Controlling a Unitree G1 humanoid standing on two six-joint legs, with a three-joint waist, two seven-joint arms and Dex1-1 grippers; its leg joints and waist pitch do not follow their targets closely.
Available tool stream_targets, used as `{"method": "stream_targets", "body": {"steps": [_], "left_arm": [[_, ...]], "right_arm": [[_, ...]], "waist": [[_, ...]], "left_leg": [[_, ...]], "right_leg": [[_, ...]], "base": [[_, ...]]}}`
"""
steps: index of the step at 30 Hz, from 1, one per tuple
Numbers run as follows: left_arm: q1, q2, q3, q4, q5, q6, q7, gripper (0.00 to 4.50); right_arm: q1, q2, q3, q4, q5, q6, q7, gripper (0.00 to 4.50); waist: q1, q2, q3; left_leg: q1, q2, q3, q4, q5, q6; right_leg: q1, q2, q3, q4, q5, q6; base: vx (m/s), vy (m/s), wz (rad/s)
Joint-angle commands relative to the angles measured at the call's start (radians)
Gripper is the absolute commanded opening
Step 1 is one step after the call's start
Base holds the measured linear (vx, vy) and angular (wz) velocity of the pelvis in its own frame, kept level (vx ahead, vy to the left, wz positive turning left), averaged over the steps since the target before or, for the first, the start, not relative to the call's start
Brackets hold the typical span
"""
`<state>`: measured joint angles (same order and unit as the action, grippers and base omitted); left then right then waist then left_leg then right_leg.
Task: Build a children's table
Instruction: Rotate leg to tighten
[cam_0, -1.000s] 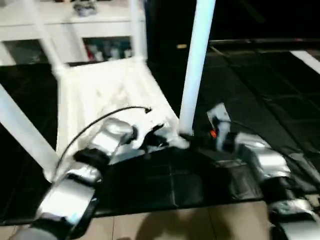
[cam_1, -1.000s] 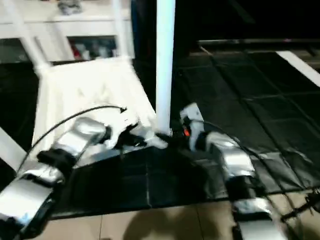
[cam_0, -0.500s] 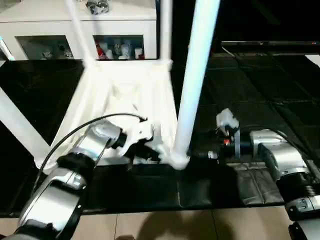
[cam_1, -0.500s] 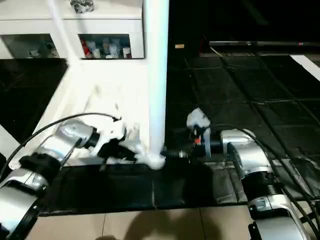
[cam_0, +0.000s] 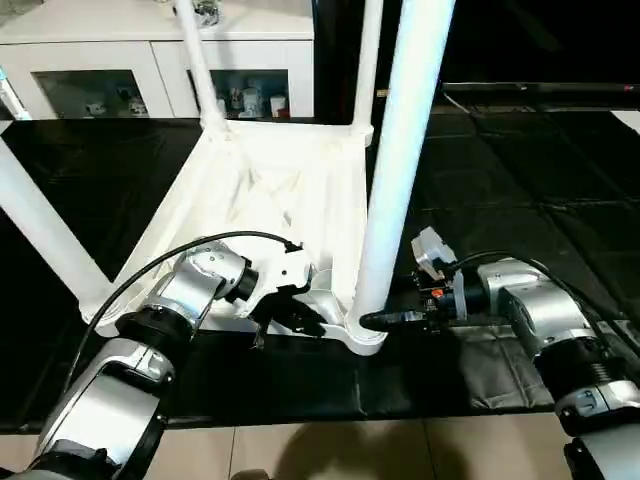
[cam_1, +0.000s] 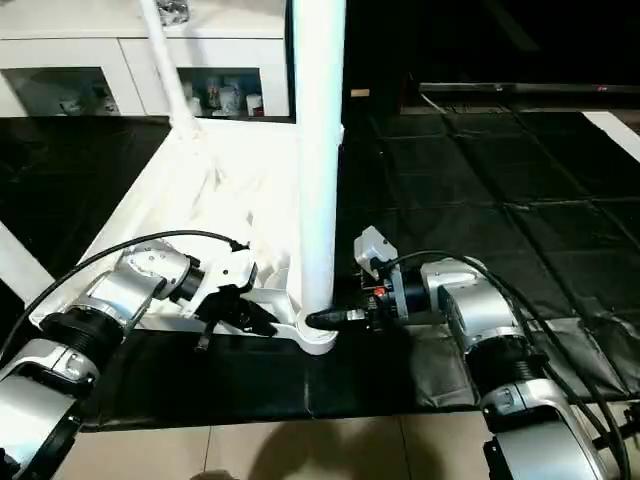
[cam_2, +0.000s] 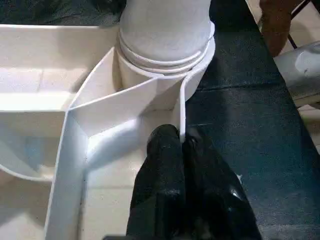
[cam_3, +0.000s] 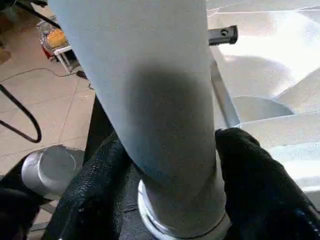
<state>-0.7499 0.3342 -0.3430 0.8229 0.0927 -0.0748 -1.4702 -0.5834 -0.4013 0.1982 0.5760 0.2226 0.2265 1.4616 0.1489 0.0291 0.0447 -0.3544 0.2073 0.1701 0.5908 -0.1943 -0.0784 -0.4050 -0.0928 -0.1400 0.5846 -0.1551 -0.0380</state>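
Note:
The children's table top (cam_0: 270, 190) lies upside down on a black mat, ribbed underside up. Three legs stand at the left (cam_0: 45, 240) and the two far corners (cam_0: 195, 60). A fourth tall white leg (cam_0: 400, 150) stands in the near right corner socket (cam_0: 365, 338). My right gripper (cam_0: 375, 320) reaches in from the right, and its fingers (cam_3: 255, 185) press both sides of that leg just above the socket. My left gripper (cam_2: 180, 137) is shut on the top's thin white rim wall (cam_2: 181, 107) right beside the same socket.
A white glass-door cabinet (cam_0: 90, 60) stands behind the table. The black mat (cam_0: 500, 170) stretches to the right, and beige tile floor (cam_0: 350, 450) borders its near edge. A black cable (cam_0: 180, 260) arches over my left forearm.
The camera has shifted and tilted. My right gripper has moved in to the leg's base and its fingers have closed on it. The left gripper stays on the rim.

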Motion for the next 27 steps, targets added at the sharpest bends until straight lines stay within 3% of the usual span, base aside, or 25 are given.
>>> {"method": "stream_targets", "body": {"steps": [1,4,11,14,19,20,21,22,23,24,27], "left_arm": [[-0.012,-0.007,-0.014,-0.033,-0.012,-0.023,-0.03,0.0],[-0.016,-0.011,-0.01,-0.023,-0.008,-0.017,-0.01,0.0],[-0.03,-0.038,0.019,-0.003,-0.017,0.056,0.058,0.0],[-0.052,-0.077,0.045,0.015,-0.024,0.118,0.144,0.0],[-0.082,-0.123,0.07,0.037,-0.023,0.18,0.254,0.0],[-0.082,-0.123,0.07,0.037,-0.023,0.18,0.254,0.0],[-0.13,-0.201,0.114,0.078,-0.029,0.258,0.431,0.0],[-0.152,-0.238,0.138,0.096,-0.033,0.283,0.524,0.0],[-0.152,-0.238,0.138,0.096,-0.033,0.283,0.524,0.0],[-0.165,-0.262,0.151,0.104,-0.037,0.298,0.574,0.0],[-0.177,-0.295,0.165,0.105,-0.041,0.315,0.639,0.0]], "right_arm": [[-0.022,0.001,0.005,0.004,-0.004,-0.002,0.012,2.43],[-0.021,0.004,0.007,0.006,-0.003,-0.004,0.016,2.13],[0.005,0.024,-0.004,-0.035,0.02,0.039,-0.022,2.04],[0.022,0.062,-0.013,-0.049,-0.004,0.075,-0.151,2.04],[0.026,0.12,-0.026,-0.047,-0.041,0.095,-0.316,2.04],[0.026,0.12,-0.026,-0.047,-0.041,0.095,-0.316,2.04],[0.005,0.22,-0.053,-0.025,-0.079,0.163,-0.554,2.04],[-0.013,0.267,-0.067,-0.008,-0.093,0.181,-0.655,2.04],[-0.013,0.267,-0.067,-0.008,-0.093,0.181,-0.655,2.03],[-0.028,0.299,-0.081,0.006,-0.099,0.193,-0.726,2.02],[-0.056,0.345,-0.1,0.038,-0.108,0.175,-0.818,2.02]], "waist": [[-0.006,-0.012,-0.075],[-0.007,-0.013,-0.075],[-0.006,-0.013,-0.073],[-0.008,-0.012,-0.071],[-0.025,-0.016,-0.066],[-0.031,-0.019,-0.067],[-0.042,-0.017,-0.065],[-0.046,-0.017,-0.066],[-0.058,-0.017,-0.065],[-0.062,-0.02,-0.066],[-0.07,-0.019,-0.068]], "left_leg": [[0.003,0.034,-0.001,-0.06,-0.114,0.082],[0.003,0.033,0.0,-0.059,-0.113,0.084],[0.003,0.031,0.0,-0.059,-0.123,0.078],[0.002,0.029,-0.001,-0.061,-0.127,0.07],[0.002,0.021,0.0,-0.062,-0.142,0.045],[0.0,0.019,-0.002,-0.063,-0.143,0.042],[-0.003,0.016,0.0,-0.061,-0.137,0.041],[-0.001,0.016,-0.002,-0.061,-0.138,0.035],[0.0,0.012,-0.003,-0.06,-0.14,0.02],[-0.003,0.006,-0.003,-0.06,-0.142,0.026],[-0.003,0.005,0.0,-0.058,-0.13,0.051]], "right_leg": [[0.064,-0.069,0.062,-0.057,-0.24,-0.169],[0.063,-0.07,0.062,-0.058,-0.245,-0.168],[0.063,-0.07,0.062,-0.063,-0.275,-0.158],[0.064,-0.068,0.061,-0.067,-0.311,-0.14],[0.062,-0.065,0.06,-0.076,-0.38,-0.11],[0.067,-0.067,0.058,-0.078,-0.394,-0.104],[0.064,-0.063,0.059,-0.078,-0.39,-0.103],[0.064,-0.064,0.059,-0.078,-0.396,-0.102],[0.061,-0.062,0.057,-0.079,-0.416,-0.098],[0.067,-0.062,0.052,-0.086,-0.44,-0.085],[0.064,-0.06,0.056,-0.087,-0.405,-0.093]], "base": [[0.0,0.0,0.0],[0.0,0.0,0.0],[0.0,0.0,0.0],[0.0,0.0,0.0],[0.0,0.0,0.0],[0.0,0.0,0.0],[0.0,0.0,0.0],[0.0,0.0,0.0],[0.0,0.0,0.0],[0.0,0.0,0.0],[0.0,0.0,0.0]]}}
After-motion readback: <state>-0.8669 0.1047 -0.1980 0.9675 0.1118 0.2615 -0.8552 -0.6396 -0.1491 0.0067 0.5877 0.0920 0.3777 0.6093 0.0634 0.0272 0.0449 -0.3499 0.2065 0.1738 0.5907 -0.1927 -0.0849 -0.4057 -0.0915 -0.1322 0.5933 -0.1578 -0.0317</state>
